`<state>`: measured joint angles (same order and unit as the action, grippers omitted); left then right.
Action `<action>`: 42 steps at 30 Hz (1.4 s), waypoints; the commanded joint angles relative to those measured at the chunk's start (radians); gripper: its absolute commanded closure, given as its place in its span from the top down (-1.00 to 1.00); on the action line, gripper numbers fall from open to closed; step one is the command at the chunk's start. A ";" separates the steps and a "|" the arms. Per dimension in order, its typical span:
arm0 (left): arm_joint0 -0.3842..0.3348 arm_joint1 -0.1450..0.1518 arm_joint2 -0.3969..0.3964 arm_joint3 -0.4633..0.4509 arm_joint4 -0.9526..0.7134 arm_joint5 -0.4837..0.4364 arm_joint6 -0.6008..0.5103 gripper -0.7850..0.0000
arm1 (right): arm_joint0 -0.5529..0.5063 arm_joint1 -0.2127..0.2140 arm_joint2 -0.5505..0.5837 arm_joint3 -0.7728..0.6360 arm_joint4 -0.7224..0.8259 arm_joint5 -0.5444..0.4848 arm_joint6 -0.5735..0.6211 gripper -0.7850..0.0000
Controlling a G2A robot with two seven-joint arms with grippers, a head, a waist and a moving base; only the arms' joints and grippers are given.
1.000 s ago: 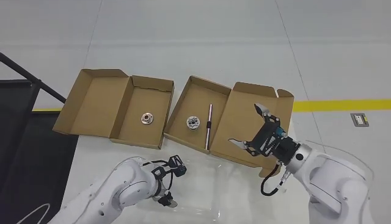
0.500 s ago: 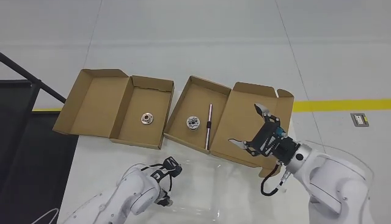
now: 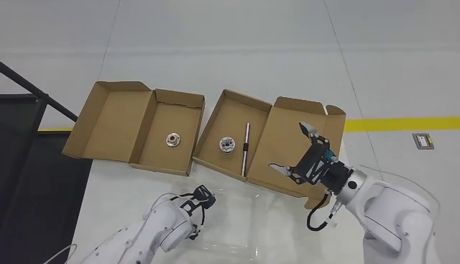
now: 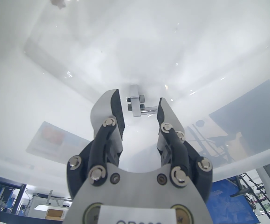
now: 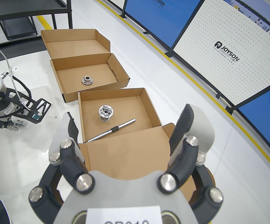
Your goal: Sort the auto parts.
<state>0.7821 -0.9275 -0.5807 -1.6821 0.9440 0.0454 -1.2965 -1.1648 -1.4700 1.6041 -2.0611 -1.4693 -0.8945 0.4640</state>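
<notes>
The left end effector [image 4: 138, 103] is hovering partly open over a bolted metal part [image 4: 135, 110] lying in the clear tray [image 4: 195, 47] at the near edge of the bench [image 3: 115, 192]. The right end effector [image 5: 128, 113] is gaping wide above a box flap [image 5: 125, 155].

Factory hall, pegboard partitions [image 5: 242, 24], yellow floor lines [image 3: 402, 124]

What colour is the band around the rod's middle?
Black, on a silver rod; clearest in the right wrist view.

On the bench [image 3: 115, 192], the left box [image 3: 159, 120] at 11 o'clock and the right box [image 3: 231, 113] at 1 o'clock stand walled but open-topped, a narrow gap between them.
</notes>
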 commanded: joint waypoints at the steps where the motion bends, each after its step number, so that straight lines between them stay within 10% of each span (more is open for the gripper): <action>1: -0.003 -0.006 0.004 0.013 0.014 0.000 -0.007 -0.04 | 0.000 0.000 0.000 0.000 0.000 0.000 0.000 1.00; 21: -0.011 -0.059 -0.002 0.104 0.031 -0.026 -0.007 -0.30 | 0.000 0.000 0.000 0.000 0.000 0.000 0.000 1.00; 26: -0.010 -0.067 -0.010 0.100 0.034 -0.033 -0.015 -0.98 | 0.000 0.000 0.000 0.000 0.000 0.000 0.000 1.00; 42: 0.121 0.000 -0.271 -0.237 0.029 -0.032 -0.074 -1.00 | 0.000 0.000 0.000 0.000 0.000 0.000 0.000 1.00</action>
<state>0.8824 -0.9370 -0.8115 -1.8789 0.9742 0.0120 -1.3719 -1.1648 -1.4700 1.6041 -2.0611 -1.4693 -0.8945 0.4640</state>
